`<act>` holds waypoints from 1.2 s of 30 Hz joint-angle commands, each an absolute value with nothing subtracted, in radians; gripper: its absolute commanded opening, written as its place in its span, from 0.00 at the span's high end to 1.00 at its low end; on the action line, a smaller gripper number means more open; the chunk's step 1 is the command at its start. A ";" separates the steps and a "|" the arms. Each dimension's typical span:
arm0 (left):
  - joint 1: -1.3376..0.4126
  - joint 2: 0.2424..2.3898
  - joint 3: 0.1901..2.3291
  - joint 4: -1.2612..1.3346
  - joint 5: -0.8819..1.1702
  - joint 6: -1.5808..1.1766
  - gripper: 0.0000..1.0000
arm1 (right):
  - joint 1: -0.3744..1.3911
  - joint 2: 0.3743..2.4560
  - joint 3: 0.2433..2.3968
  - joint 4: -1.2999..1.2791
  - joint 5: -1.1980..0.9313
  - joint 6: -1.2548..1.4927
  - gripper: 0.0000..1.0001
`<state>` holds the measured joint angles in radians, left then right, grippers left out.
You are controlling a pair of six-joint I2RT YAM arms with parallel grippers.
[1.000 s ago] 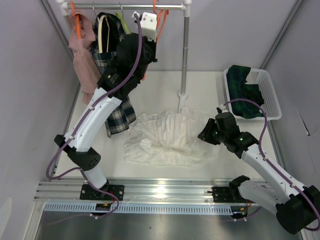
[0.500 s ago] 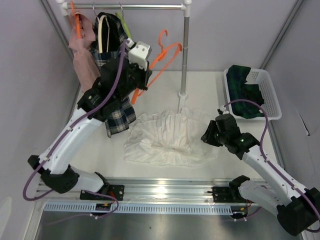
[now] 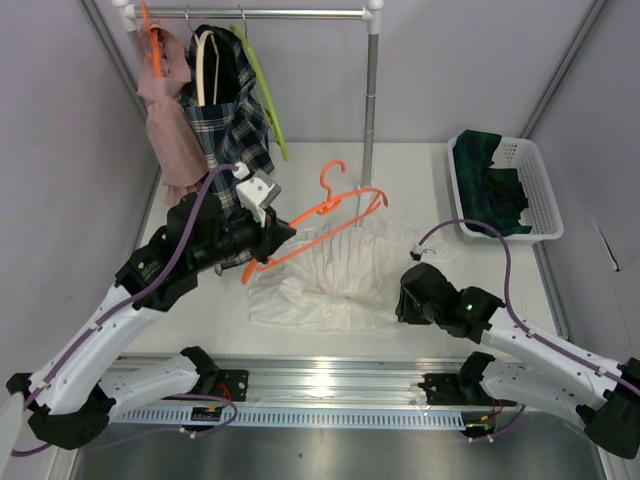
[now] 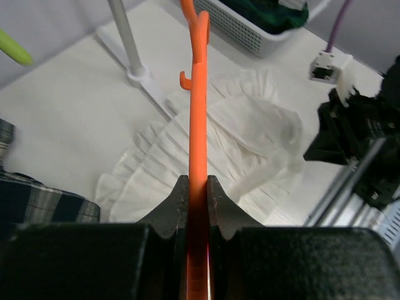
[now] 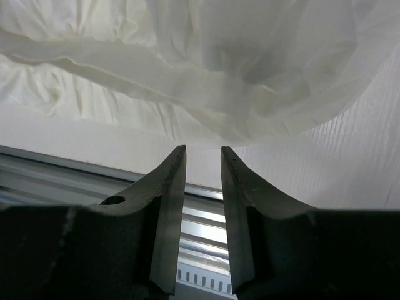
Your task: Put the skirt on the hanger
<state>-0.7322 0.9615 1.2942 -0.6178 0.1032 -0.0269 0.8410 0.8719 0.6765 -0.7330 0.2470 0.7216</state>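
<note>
Orange plastic hanger: I have it pinched at one shoulder end in the left gripper. In the left wrist view the fingers are pressed on both sides of the bar, and the hanger runs straight away from them.

Key relation: in the top view the hanger's long axis runs from the left fingers at centre-left up toward the centre-right of the frame, with the hook uppermost. It hangs above the upper edge of the white skirt, which lies crumpled on the desk at frame centre, not yet on the hanger. The skirt lies below and to the right of the left fingers.

The right gripper is the nearer one to the fabric. It sits low, just beside the skirt's lower-right edge. In the right wrist view its fingers are slightly parted with nothing between them, and the skirt fills the frame just beyond the tips. My judgement: the next move needs the right fingers to take the waistband, which I cannot pick out.

Count:
- White skirts: one.
- Orange hangers: two, one held and one on the rail.
- Green hangers: one.
- White baskets: one, holding a dark green garment.
</note>
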 commanded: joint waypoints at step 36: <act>-0.755 0.724 1.103 -0.736 0.244 -0.118 1.00 | 0.931 1.169 0.686 -0.592 0.548 0.795 0.55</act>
